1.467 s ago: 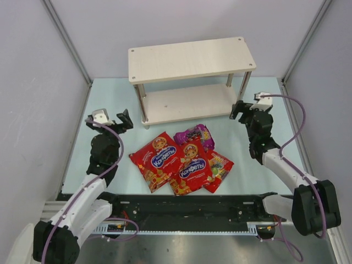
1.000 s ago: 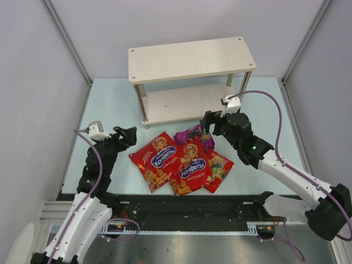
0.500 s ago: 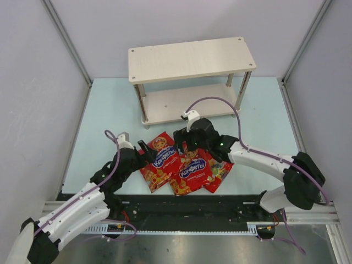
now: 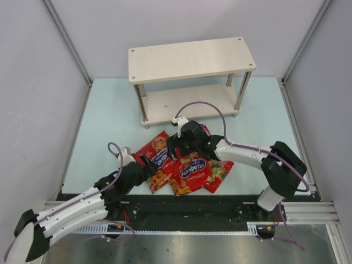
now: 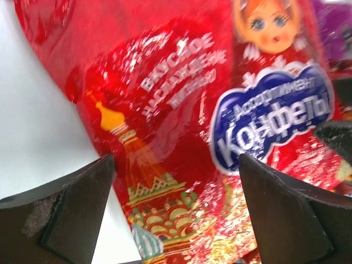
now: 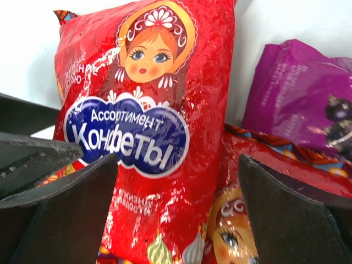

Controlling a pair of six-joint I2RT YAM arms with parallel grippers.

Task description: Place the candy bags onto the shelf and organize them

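Note:
The shelf stands at the back, its lower board bare. Two large red candy bags lie in front of it: the left one and the right one, which overlaps it. The small red gummy bag lies at the right. The small purple bag is mostly hidden by my right arm. My left gripper is open over the left bag's near left edge. My right gripper is open over the same bag, with the purple bag beside it.
White walls with metal posts close in the pale blue table at left, back and right. A black rail runs along the near edge. In the right wrist view my left gripper's dark fingers show at the left.
Both arms have swung in from the table's sides to the bags. Both grippers now hover over the left large red bag. The bags have not visibly moved.

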